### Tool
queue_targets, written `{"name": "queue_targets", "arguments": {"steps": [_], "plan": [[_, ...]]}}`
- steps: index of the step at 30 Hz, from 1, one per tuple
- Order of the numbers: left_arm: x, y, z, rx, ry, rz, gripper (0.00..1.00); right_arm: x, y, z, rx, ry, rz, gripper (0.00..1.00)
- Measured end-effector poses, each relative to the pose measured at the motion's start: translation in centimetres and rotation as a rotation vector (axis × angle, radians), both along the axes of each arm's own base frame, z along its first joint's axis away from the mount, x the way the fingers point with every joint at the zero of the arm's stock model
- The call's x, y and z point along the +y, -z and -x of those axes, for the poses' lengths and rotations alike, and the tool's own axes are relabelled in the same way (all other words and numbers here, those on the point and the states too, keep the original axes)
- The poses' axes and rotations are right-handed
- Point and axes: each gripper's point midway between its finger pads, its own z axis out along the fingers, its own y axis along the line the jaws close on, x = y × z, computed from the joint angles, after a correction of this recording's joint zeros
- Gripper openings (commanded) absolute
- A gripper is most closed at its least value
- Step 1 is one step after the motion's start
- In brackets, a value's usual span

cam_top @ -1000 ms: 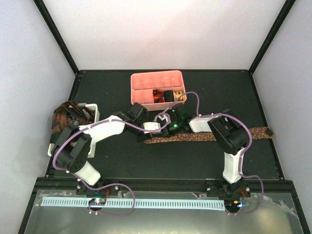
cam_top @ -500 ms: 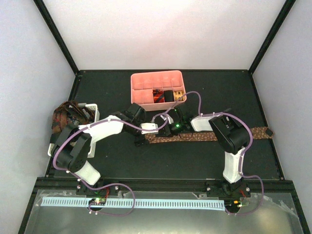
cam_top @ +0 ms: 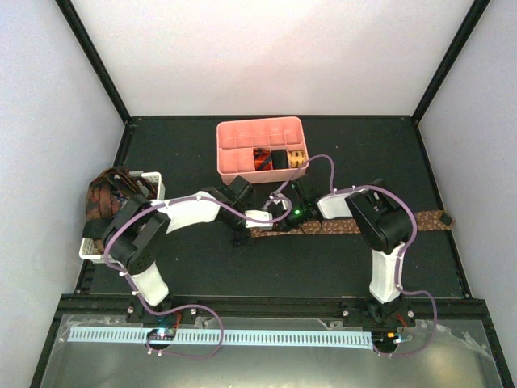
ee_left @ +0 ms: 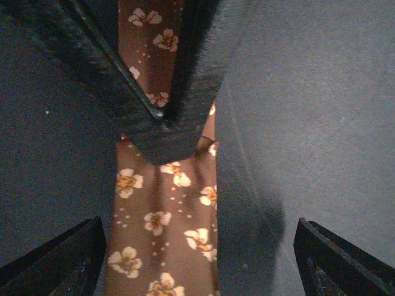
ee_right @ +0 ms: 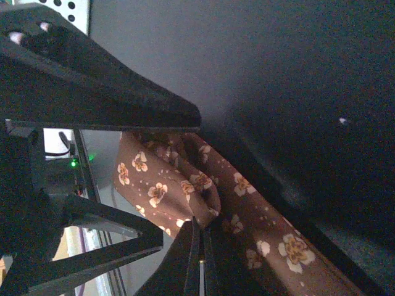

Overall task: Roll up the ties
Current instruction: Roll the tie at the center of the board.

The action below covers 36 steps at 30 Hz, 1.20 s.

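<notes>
From above, the brown floral tie (cam_top: 380, 224) lies flat on the black table (cam_top: 202, 267) in front of the pink tray (cam_top: 234, 141), its long axis running left to right and one end pointing at the table's right edge. At the other end, within the last second, the left gripper (cam_top: 242, 234) has sprung open while the right gripper (cam_top: 280, 220) has closed. The left wrist view shows the left jaws spread wide either side of the cloth, touching nothing, with the tie running straight away towards the right gripper's pinched fingers (ee_left: 203, 74). In the right wrist view those fingers clamp the folded-over tip, so the first turn seems handed over and the rolling barely begun.
</notes>
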Motion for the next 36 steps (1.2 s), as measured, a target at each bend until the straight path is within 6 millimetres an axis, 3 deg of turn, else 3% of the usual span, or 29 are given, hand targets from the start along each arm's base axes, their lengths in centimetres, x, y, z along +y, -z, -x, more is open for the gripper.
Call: {"name": "queue_targets", "arguments": {"steps": [3,8,14,19,23,25,30,36], "plan": [[-0.3,0.4,-0.4,-0.015,-0.006,-0.018,0.8,-0.2,0.2,0.2,0.007,0.0,0.005,0.02],[-0.5,1.0,-0.5,-0.03,-0.01,-0.045,0.5,-0.2,0.2,0.3,0.012,0.004,0.001,0.02],[-0.3,0.9,-1.3,-0.081,-0.025,-0.053,0.3,-0.2,0.3,0.4,0.015,0.001,0.002,0.02],[-0.1,0.9,-1.3,-0.097,-0.017,-0.046,0.31,-0.8,0.4,0.1,0.01,-0.001,0.017,0.02],[-0.1,0.8,-1.4,-0.105,-0.015,-0.041,0.55,-1.1,0.6,-0.1,0.005,0.0,0.024,0.02],[0.1,0.7,-1.4,-0.1,-0.019,-0.038,0.6,-1.3,0.7,-0.2,0.004,0.005,0.029,0.02],[1.4,0.3,-0.8,-0.084,-0.041,-0.029,0.58,-1.5,1.0,-0.3,0.008,0.009,0.037,0.02],[2.6,-0.3,-1.4,-0.078,-0.083,-0.005,0.47,-1.5,1.2,-0.2,0.012,0.006,0.037,0.02]]}}
